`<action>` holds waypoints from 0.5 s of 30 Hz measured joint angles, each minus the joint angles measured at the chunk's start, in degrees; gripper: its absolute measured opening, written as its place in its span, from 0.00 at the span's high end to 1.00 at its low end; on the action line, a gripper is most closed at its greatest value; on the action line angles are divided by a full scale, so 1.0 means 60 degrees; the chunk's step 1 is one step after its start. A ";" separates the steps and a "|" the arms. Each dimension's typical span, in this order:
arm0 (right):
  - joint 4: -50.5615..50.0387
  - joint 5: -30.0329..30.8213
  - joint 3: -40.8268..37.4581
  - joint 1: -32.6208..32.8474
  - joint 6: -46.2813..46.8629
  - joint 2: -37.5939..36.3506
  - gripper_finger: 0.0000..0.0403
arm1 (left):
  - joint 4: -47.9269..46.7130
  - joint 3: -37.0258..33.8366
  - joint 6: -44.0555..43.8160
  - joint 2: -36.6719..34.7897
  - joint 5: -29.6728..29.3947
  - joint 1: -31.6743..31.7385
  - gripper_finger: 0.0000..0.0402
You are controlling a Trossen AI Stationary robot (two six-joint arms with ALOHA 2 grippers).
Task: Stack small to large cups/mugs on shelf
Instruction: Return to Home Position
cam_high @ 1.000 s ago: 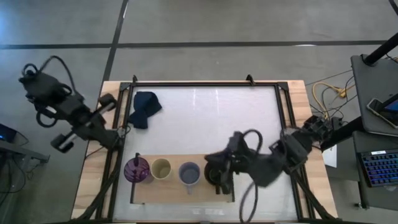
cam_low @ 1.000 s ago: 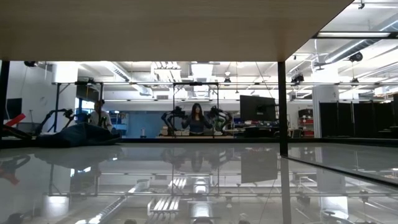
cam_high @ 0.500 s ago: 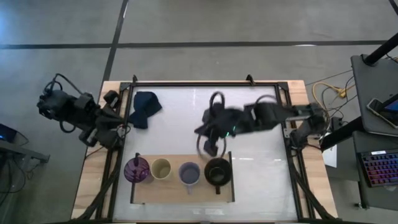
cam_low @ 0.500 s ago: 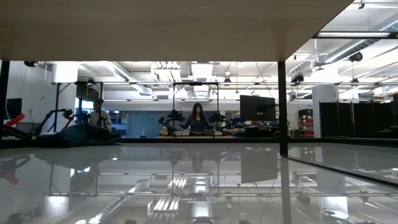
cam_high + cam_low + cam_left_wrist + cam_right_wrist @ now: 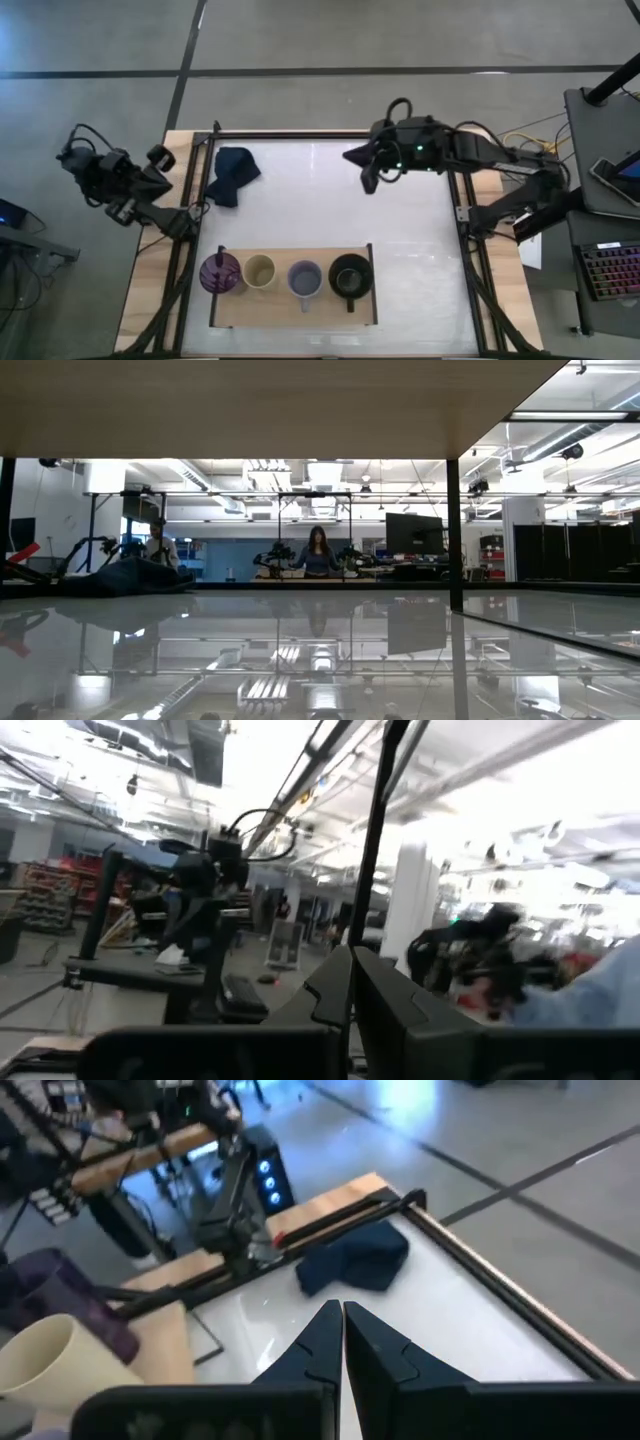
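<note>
**Row looks done, so arms stand clear**

Jaws together and empty, the right gripper (image 5: pixel 341 1310) hangs over the table (image 5: pixel 400 250) on the side opposite the shelf (image 5: pixel 290 312), well apart from it. The left gripper (image 5: pixel 350 956), likewise closed, waits off the left edge. The tumbler (image 5: pixel 218 273), beige cup (image 5: pixel 259 270), grey mug (image 5: pixel 304 277) and black mug (image 5: pixel 350 275) line the shelf.

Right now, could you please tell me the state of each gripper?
Left gripper: shut, holding nothing.
Right gripper: shut, holding nothing.
</note>
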 joint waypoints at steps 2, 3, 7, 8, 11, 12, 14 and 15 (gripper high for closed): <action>0.0556 -0.0013 -0.0793 -0.0287 -0.0004 -0.0513 0.98 | -0.0096 -0.0377 -0.0159 -0.0670 0.0053 0.0000 1.00; 0.0848 -0.0014 -0.1170 -0.0434 0.0000 -0.0768 0.98 | -0.0144 -0.0602 -0.0170 -0.1005 0.0058 0.0000 1.00; 0.2123 -0.0259 -0.2814 -0.1098 0.0253 -0.1694 0.98 | -0.0625 -0.1012 -0.0296 -0.0984 -0.0022 0.0000 1.00; 0.2510 -0.0426 -0.3220 -0.1221 0.0347 -0.1897 0.98 | -0.0360 -0.1118 -0.0534 -0.0906 0.0185 -0.0001 1.00; 0.3658 -0.0944 -0.4396 -0.1647 0.0521 -0.2502 0.98 | -0.0370 -0.1587 -0.0735 -0.0796 0.0013 -0.0018 1.00; 0.4017 -0.1148 -0.4753 -0.1787 0.0585 -0.2678 0.98 | -0.0238 -0.1770 -0.0856 -0.0761 -0.0053 -0.0018 1.00; 0.4584 -0.1564 -0.5441 -0.2109 0.0784 -0.2991 0.98 | 0.0108 -0.2014 -0.0955 -0.0967 -0.0131 -0.0018 1.00; 0.4845 -0.1752 -0.5770 -0.2283 0.0916 -0.3128 0.98 | 0.0227 -0.2116 -0.0988 -0.1005 -0.0230 -0.0018 1.00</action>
